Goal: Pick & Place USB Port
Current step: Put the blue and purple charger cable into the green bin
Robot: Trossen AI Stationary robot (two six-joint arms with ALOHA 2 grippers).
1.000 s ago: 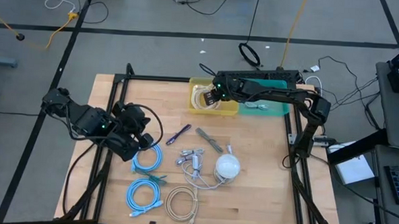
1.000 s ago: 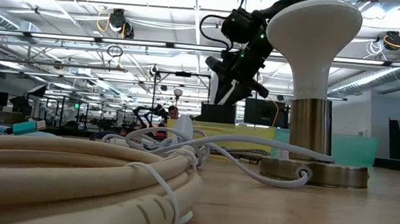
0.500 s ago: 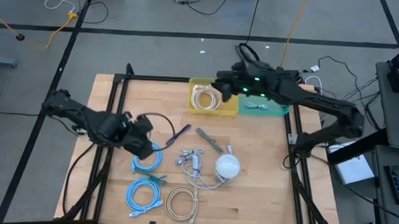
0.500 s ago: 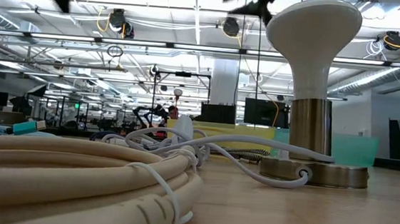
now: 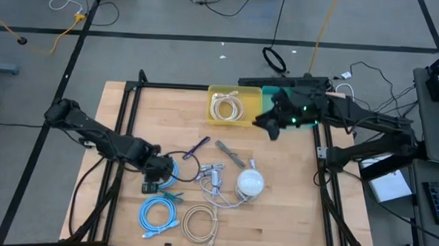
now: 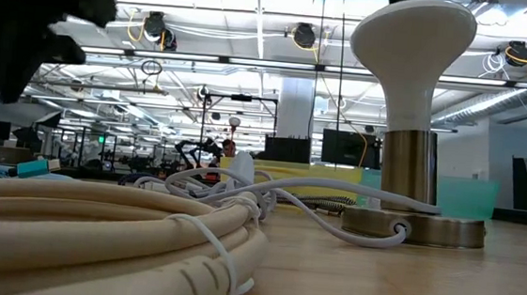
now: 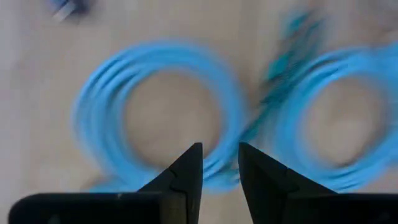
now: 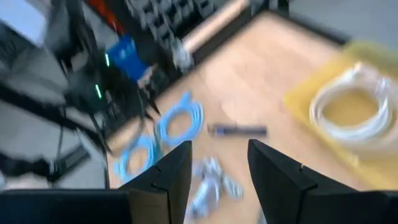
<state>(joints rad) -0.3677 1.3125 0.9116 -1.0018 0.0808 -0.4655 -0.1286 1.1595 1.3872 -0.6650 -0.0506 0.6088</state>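
- Left gripper [image 7: 219,163]: I have it low over the blue cable coils [image 7: 155,112], fingers slightly apart, nothing between them.
- Right gripper [image 8: 217,163]: raised beside the yellow bin [image 5: 235,107], fingers apart and empty.
- Yellow bin: a white cable coil [image 5: 227,107] lies inside.
- USB parts cluster [image 5: 211,171]: loose on the table, just beyond my left gripper, near the white lamp [image 5: 250,182].
- Step, as I judge it: reaching for a pick; nothing held.
- Next move: centre the left fingers over one piece, then descend and close.
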